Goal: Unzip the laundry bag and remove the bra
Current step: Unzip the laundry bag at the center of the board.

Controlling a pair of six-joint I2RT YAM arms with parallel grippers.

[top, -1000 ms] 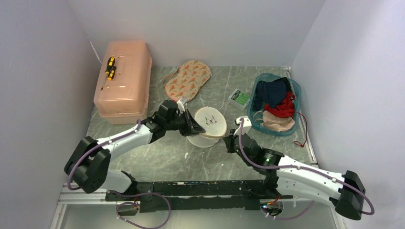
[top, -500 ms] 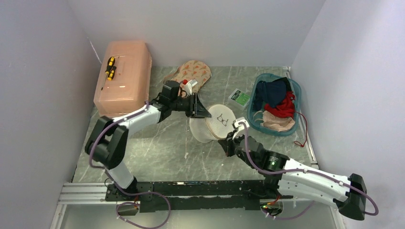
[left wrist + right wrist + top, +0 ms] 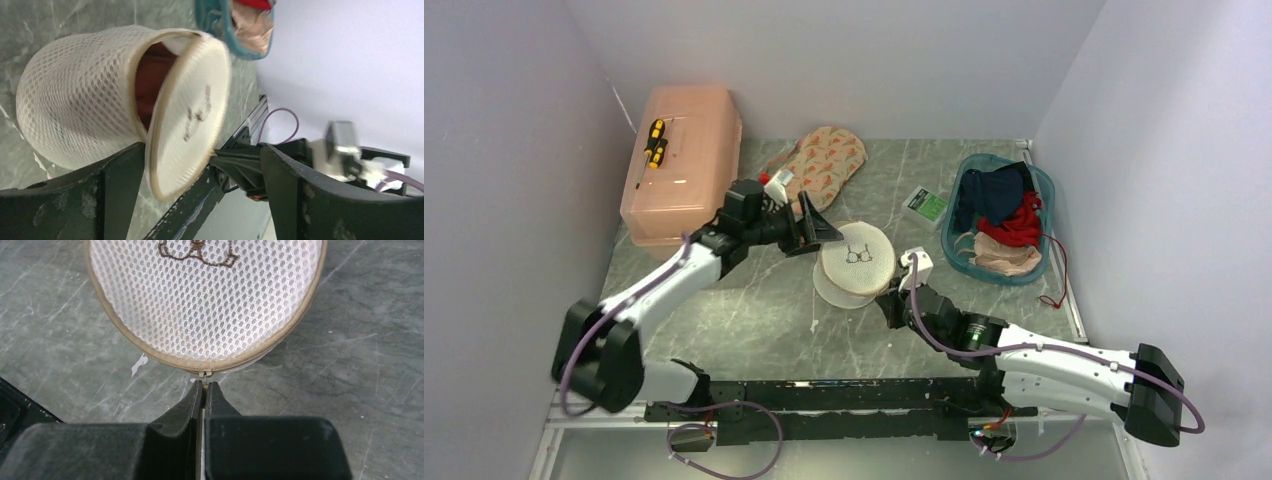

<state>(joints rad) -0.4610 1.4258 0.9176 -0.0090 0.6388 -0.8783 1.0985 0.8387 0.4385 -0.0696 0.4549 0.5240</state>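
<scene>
- Gaping wide, the left end effector (image 3: 202, 150) has both fingers spread.
- Straight ahead of it, the laundry bag (image 3: 75, 100) stands upright on the bench (image 3: 20, 30), its lid (image 3: 192, 115) partly unzipped, with the maroon bra (image 3: 150, 80) showing inside the gap.
- The right end effector (image 3: 204, 387) is pressed together, its tips just beneath the bag's zipper slider (image 3: 204, 373); whether they pinch it cannot be told.

White mesh cloth laundry bag (image 3: 70, 105), soft maroon fabric bra (image 3: 150, 75), smooth grey marbled table (image 3: 370, 340)
</scene>
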